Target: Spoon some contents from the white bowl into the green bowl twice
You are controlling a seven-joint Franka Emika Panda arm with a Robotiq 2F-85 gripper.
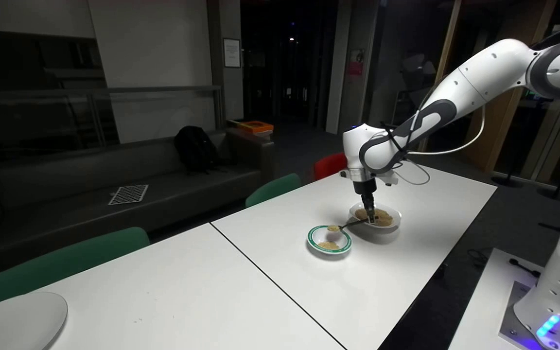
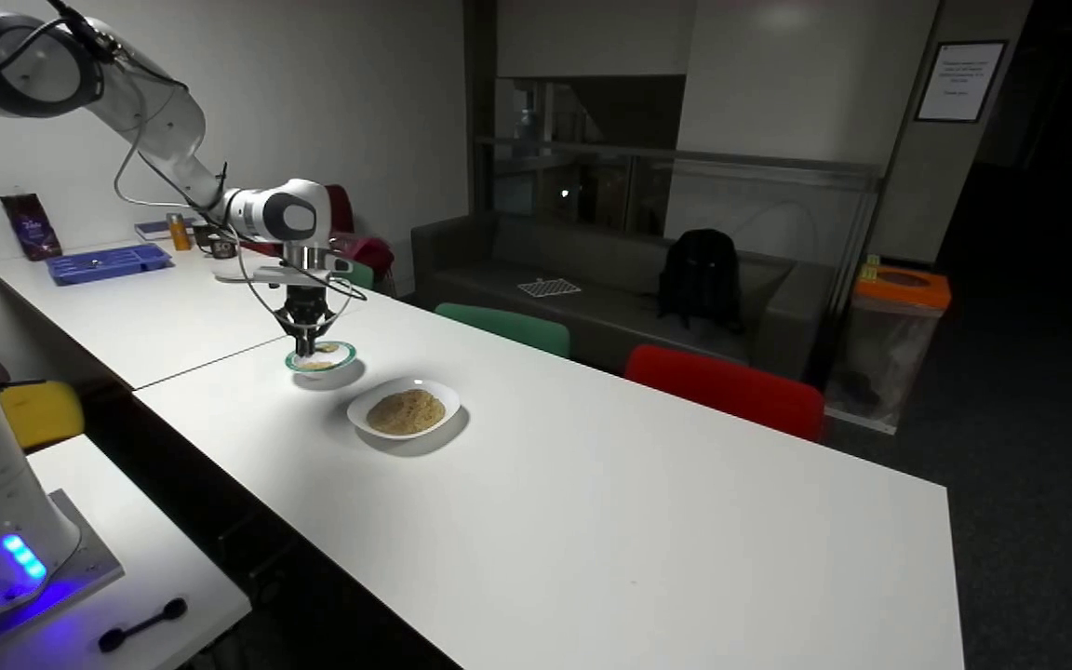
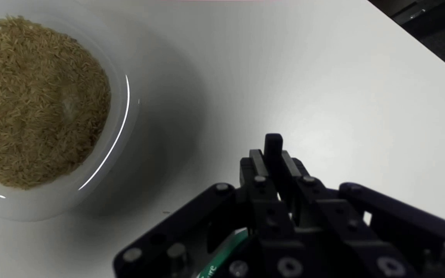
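Jaws clamped tight on the black spoon (image 1: pixel 354 223), its head carrying tan contents (image 1: pixel 333 228) over the green bowl (image 1: pixel 327 236), a small patch of the same lying inside that one, most of it in the white bowl (image 2: pixel 448 400) nearby on the tabletop (image 2: pixel 638 521).

The white bowl (image 3: pixel 68 193) looks glossy, its contents (image 3: pixel 29 104) rough.

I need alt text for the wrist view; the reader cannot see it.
Black fingers hold a dark spoon handle over a white table. At left, a white bowl, partly cropped, holds brown grains; at bottom, part of a green bowl shows.
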